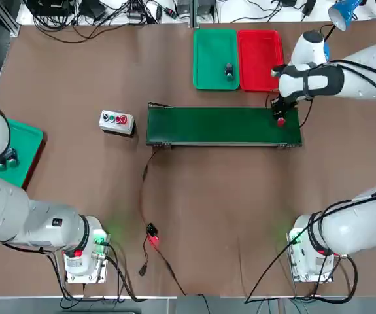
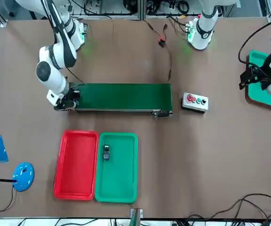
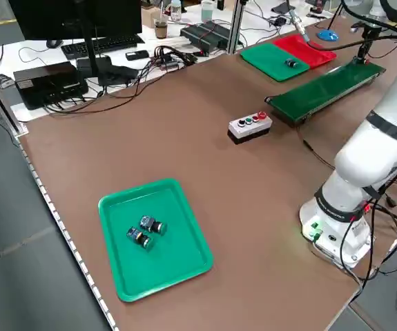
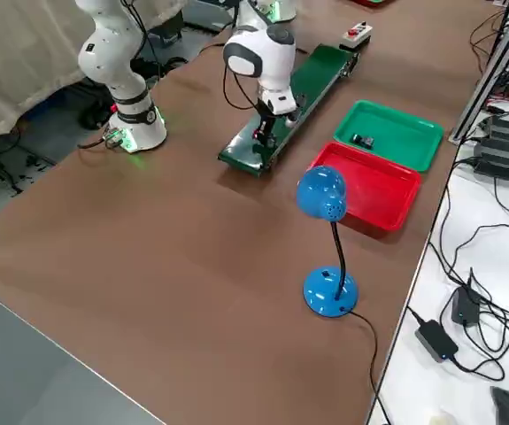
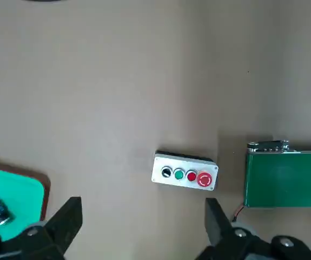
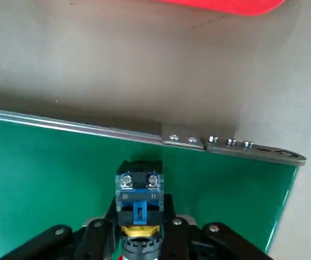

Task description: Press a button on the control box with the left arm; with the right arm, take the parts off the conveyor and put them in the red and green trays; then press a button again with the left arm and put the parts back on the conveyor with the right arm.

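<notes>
Right gripper point(image 1: 280, 115) clamped on the red-capped part point(image 6: 138, 195) over the conveyor point(image 1: 220, 125) end (near red tray point(image 1: 258, 59)); left gripper point(image 5: 139, 227) fingers apart, parked.

No legible text, labels or brand marks appear anywhere. Small markings on the held part point(image 6: 138, 189) cannot be read.
</notes>
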